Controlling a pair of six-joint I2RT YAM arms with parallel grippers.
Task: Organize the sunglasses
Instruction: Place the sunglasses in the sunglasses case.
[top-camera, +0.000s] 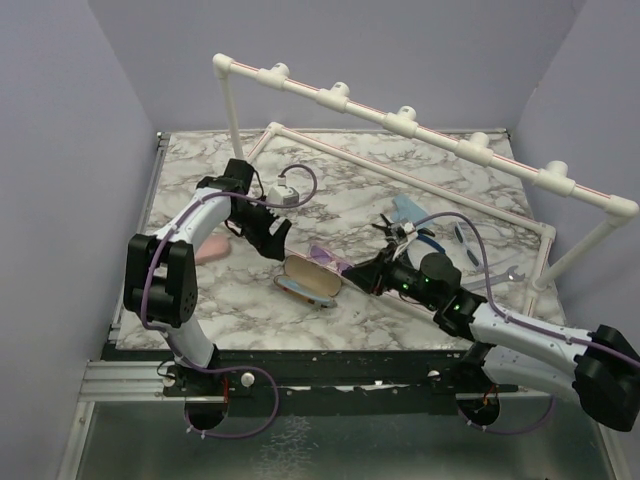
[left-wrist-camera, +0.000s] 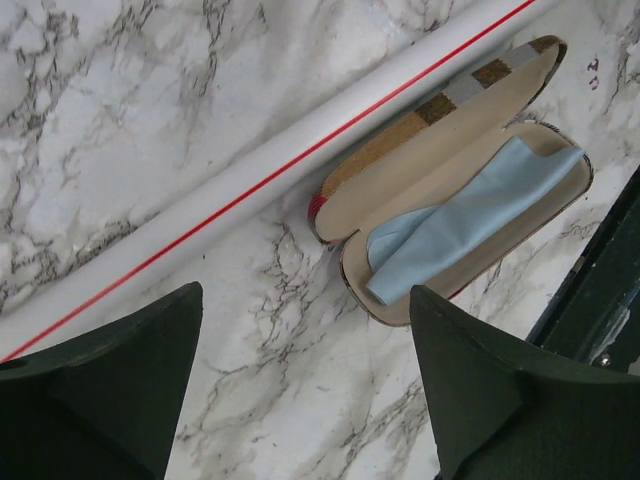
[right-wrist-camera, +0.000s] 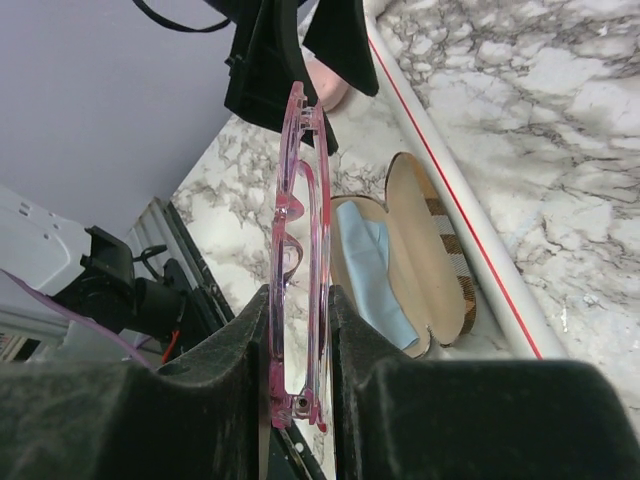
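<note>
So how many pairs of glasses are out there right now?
2. A pink pair is clamped in the right gripper; a blue pair lies on the table, toward its right side. Others could be hidden from view.

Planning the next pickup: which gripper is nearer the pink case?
Left. The left gripper hovers open just right of the pink case; the right gripper, holding the pink glasses, sits farther right, past the open plaid case.

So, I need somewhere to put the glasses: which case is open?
The brown plaid case, its lid back and a light blue cloth inside, beside the white pipe. The pink case, further left, looks shut.
</note>
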